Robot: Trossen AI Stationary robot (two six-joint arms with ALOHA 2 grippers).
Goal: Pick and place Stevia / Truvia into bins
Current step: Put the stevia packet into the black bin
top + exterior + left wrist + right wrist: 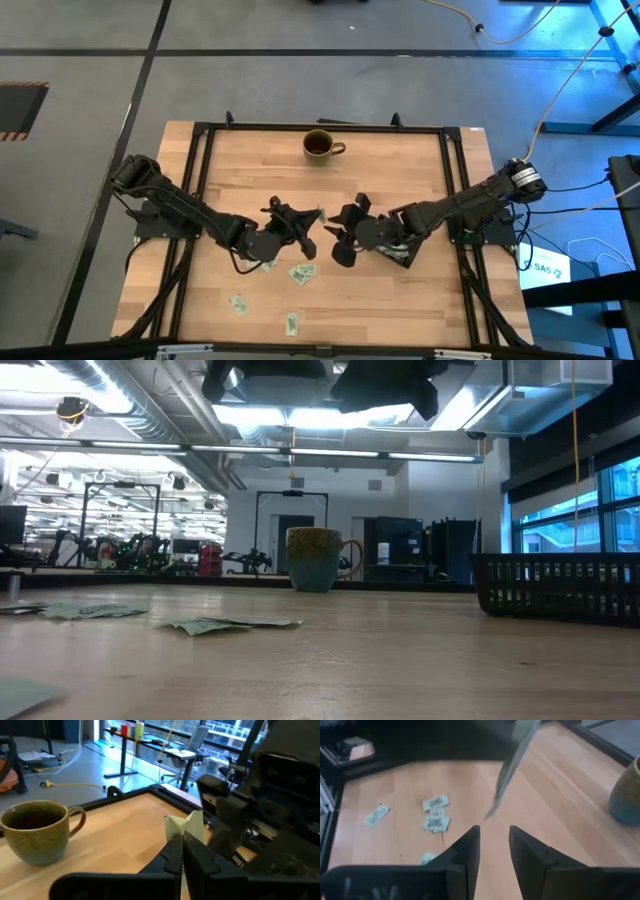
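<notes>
My left gripper (312, 222) (182, 840) hovers over the table's middle, shut on one pale green sachet (320, 214) (187, 824). That sachet also shows in the right wrist view as a thin strip in the air (512, 762). My right gripper (338, 236) (494, 837) faces it from the right, open, with the sachet just beyond its fingertips. Several more sachets (303, 272) (436, 822) (220, 625) lie flat on the table. The black tray (560, 585) (405, 256) sits under my right arm, mostly hidden in the high view. My left gripper pinches the sachet's near end (182, 831) between its two fingertips (172, 851). The fingers come roughly level from the table's left. The sachet sticks out past the fingertips, edge-on to my right gripper, and is lifted clear of the table.
A brown mug (322, 146) (318, 558) (35, 830) stands near the table's far edge, its blue-green side (626, 795) showing in the right wrist view. Loose sachets (237, 303) (291, 323) lie toward the near edge. Bare wood lies between the grippers and the mug.
</notes>
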